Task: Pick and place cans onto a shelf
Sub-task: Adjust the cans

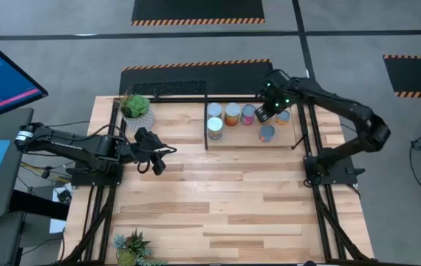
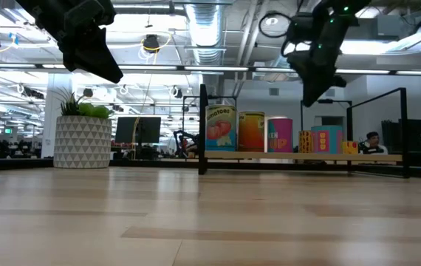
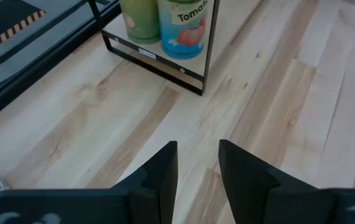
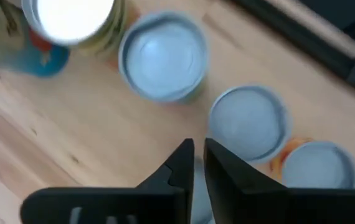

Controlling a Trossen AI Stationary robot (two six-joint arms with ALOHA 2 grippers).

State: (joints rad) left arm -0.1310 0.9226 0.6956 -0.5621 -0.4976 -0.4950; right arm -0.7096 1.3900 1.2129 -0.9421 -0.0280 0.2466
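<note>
Hovering over shelf (image 1: pixel 293 145) cans (image 1: pixel 232 114), right gripper (image 4: pixel 198 163) nearly closed, empty; low view shows this. Left gripper (image 3: pixel 197 167) slightly parted.

The blue can (image 3: pixel 182 28) reads "Toma…"; low view shows "tomatoes".

**Layout on the bench**

I see the shelf (image 1: pixel 251 142) at the far middle of the bench (image 1: pixel 218 207). The cans (image 1: pixel 232 114) stand in it, most in a row at the back and two nearer the front. My right tool (image 1: pixel 268 112) hangs above the cans. My left tool (image 1: pixel 157 159) waits left of the shelf, near a potted plant (image 1: pixel 135 108) in the far left corner. A second plant (image 1: pixel 131 247) stands at the near left edge.
</note>
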